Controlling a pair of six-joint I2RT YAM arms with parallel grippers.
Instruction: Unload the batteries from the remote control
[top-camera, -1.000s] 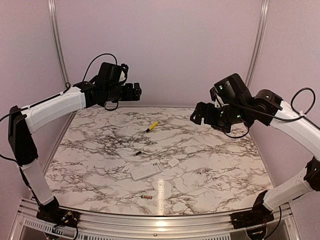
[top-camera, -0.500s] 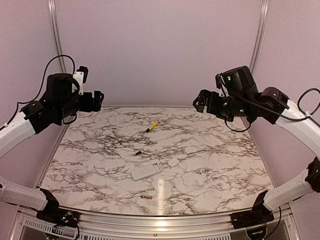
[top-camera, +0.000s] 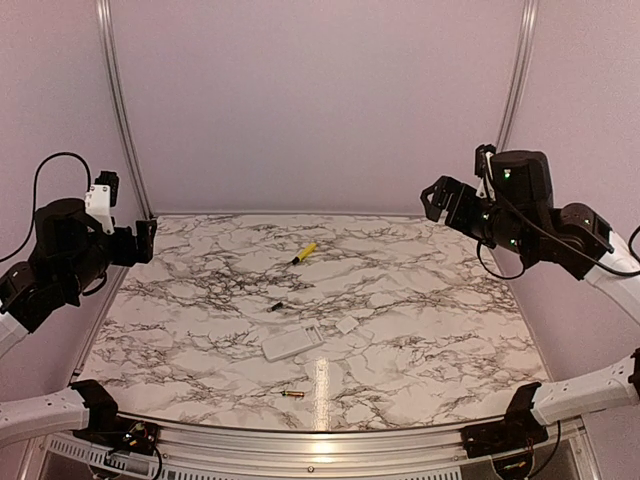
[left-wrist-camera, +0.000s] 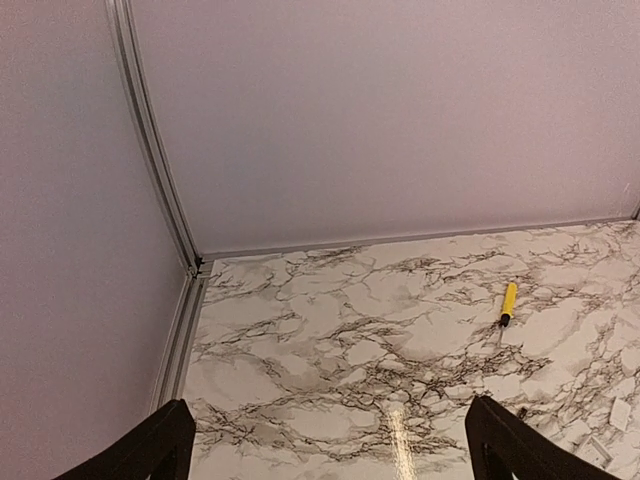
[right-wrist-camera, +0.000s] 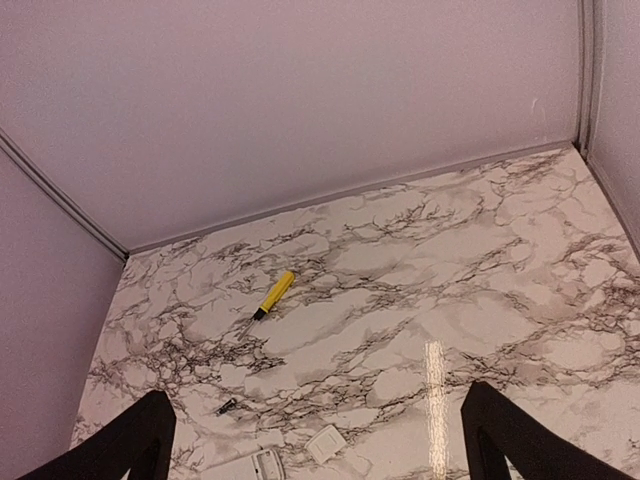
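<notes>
Pale lilac walls on three sides, metal posts in the far corners. Below them is a white marble tabletop (top-camera: 450, 330) with grey veins.

The remote control (top-camera: 292, 344) lies flat near the middle of the tabletop, a little toward the near edge and slightly slanted. There is a darker patch at its right end, too small to read.

Both batteries lie loose on the marble. The dark battery (top-camera: 275, 307) sits just beyond the remote's left end, apart from it. The coppery battery (top-camera: 292, 394) lies nearer the front edge, apart from the remote.

A small white cover piece (top-camera: 347, 325) lies just right of the remote, not touching it. A yellow-handled screwdriver (top-camera: 304, 253) lies farther back, alone.

The left claw (top-camera: 143, 242) hangs high over the tabletop's left edge. The right claw (top-camera: 438, 197) hangs high over the far right side. Both are well apart from every object.

In the wrist views, the left fingers (left-wrist-camera: 150, 450) and the right fingers (right-wrist-camera: 510, 440) stand spread wide, holding nothing, with only marble between the left ones.
</notes>
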